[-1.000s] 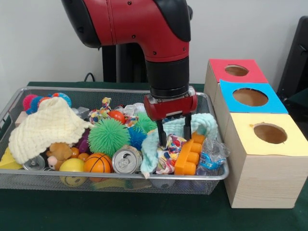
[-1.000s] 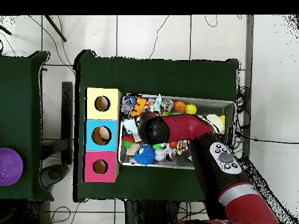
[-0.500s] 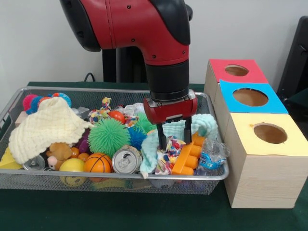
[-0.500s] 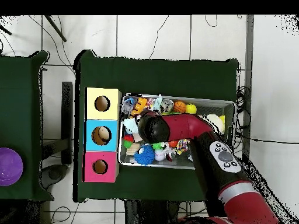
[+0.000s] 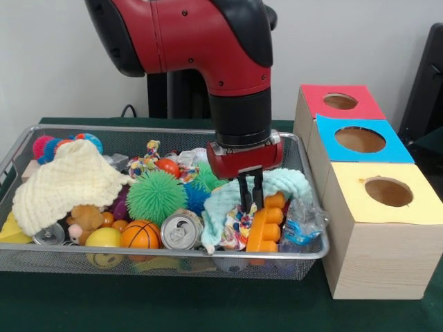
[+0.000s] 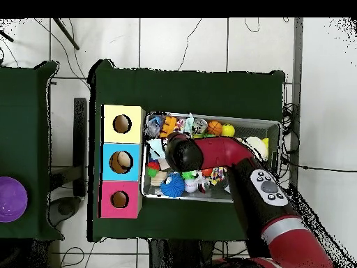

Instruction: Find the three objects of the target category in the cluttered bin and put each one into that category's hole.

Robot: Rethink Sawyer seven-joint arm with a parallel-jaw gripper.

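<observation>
In the bin [image 5: 304, 254], an orange knobbed block [image 5: 264, 223] stands tilted.

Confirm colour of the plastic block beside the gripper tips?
Orange block; clearest in the front view.

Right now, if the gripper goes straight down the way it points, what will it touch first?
Most likely the colourful patterned cloth: the gripper already sits at its upper end, beside the mint cloth. Contact is unclear, since depth is hard to judge.

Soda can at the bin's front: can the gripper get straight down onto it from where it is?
No: the soda can lies uncovered on top of the clutter, its top showing, but the gripper stands beside it over the patterned cloth.
</observation>
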